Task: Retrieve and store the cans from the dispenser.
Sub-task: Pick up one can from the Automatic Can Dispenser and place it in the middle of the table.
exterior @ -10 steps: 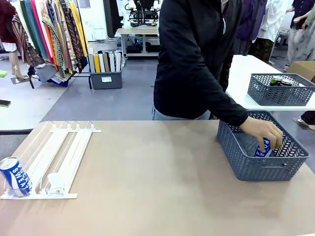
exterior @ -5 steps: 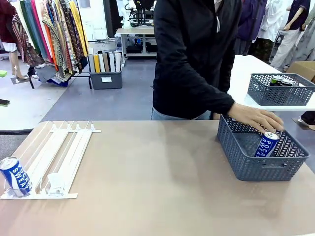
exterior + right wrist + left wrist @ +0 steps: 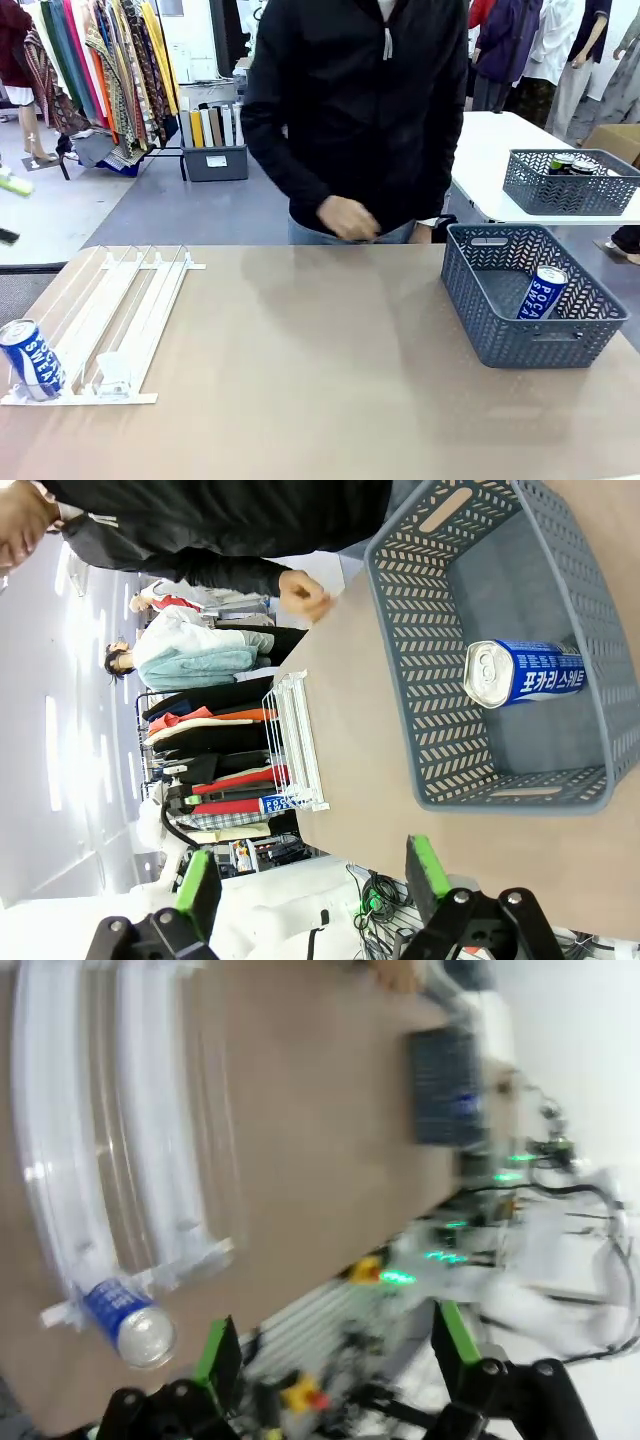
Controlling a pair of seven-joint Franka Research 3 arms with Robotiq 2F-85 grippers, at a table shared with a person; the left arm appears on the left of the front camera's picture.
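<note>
A blue-and-white can (image 3: 30,358) stands at the front stop of the leftmost lane of the white-and-clear dispenser (image 3: 120,310) on the table's left. My left gripper (image 3: 335,1348) hangs open high above that can (image 3: 128,1318), and the dispenser (image 3: 110,1150) lies below it. A second blue can (image 3: 541,292) leans inside the blue-grey mesh basket (image 3: 535,345) on the right. My right gripper (image 3: 312,876) is open off to the near side of the basket (image 3: 420,670), pointing nearly level across the table. The person's hand (image 3: 345,217) hovers at the table's far edge.
A second mesh basket (image 3: 570,190) holding dark cans sits on a white table at the back right. The brown tabletop (image 3: 320,360) between dispenser and basket is bare. The person in a black jacket stands at the far side.
The person let go of the blue can in the basket, pulled the hand back, and stepped to the left along the far edge. The can now leans in the basket on its own.
</note>
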